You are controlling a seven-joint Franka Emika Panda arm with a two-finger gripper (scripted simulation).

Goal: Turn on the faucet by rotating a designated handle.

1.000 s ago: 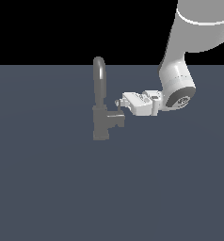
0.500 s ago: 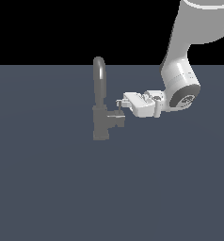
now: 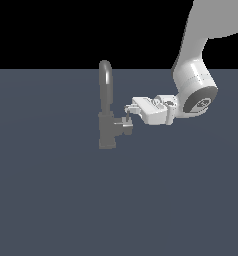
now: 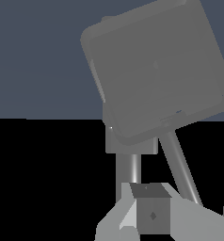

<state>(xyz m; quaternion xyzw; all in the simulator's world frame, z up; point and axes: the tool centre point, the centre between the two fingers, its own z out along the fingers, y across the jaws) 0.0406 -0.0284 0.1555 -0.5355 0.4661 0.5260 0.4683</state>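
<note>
The dull grey faucet [image 3: 106, 131] stands on the flat surface, its arched spout [image 3: 105, 75] rising from a blocky base. The handle [image 3: 126, 125] is a short stub jutting toward the exterior view's right, with a thin lever rod pointing up from its end. My gripper [image 3: 128, 111] reaches in level from the right, fingers close together, tips touching the rod's upper end. In the wrist view the faucet [image 4: 156, 70] fills the upper part, the handle [image 4: 131, 162] runs toward my fingers [image 4: 154, 214], and nothing shows clamped between them.
A plain dark blue-grey surface [image 3: 51, 200] spreads all around the faucet. My white arm [image 3: 193, 95] comes down from the exterior view's upper right.
My wrist and upper arm have swung a little toward the exterior view's right. The fingertips have stayed at the handle's rod, and the faucet's handle has turned a little.
</note>
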